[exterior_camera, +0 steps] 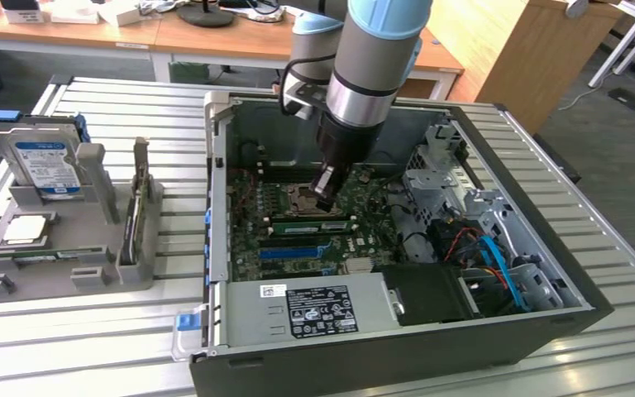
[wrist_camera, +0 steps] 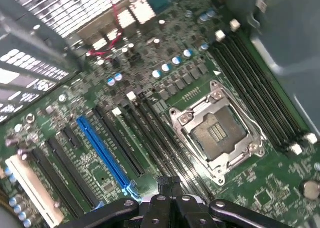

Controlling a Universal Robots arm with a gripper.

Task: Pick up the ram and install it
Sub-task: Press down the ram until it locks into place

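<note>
We see the black gripper [exterior_camera: 326, 197] closed, fingers together on nothing, hanging inside the open dark-grey computer case [exterior_camera: 538, 331] above the green motherboard [exterior_camera: 295, 248], beside the silver CPU socket [wrist_camera: 216, 134]. The long green ram stick [exterior_camera: 308, 225] lies in a slot just beside the gripper. A grey holder [exterior_camera: 119, 223] on the slatted desk [exterior_camera: 86, 347] carries a blue-labelled hard drive [exterior_camera: 44, 161].

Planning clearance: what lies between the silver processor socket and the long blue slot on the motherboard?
Several parallel long black slots, seen in the wrist view.
</note>
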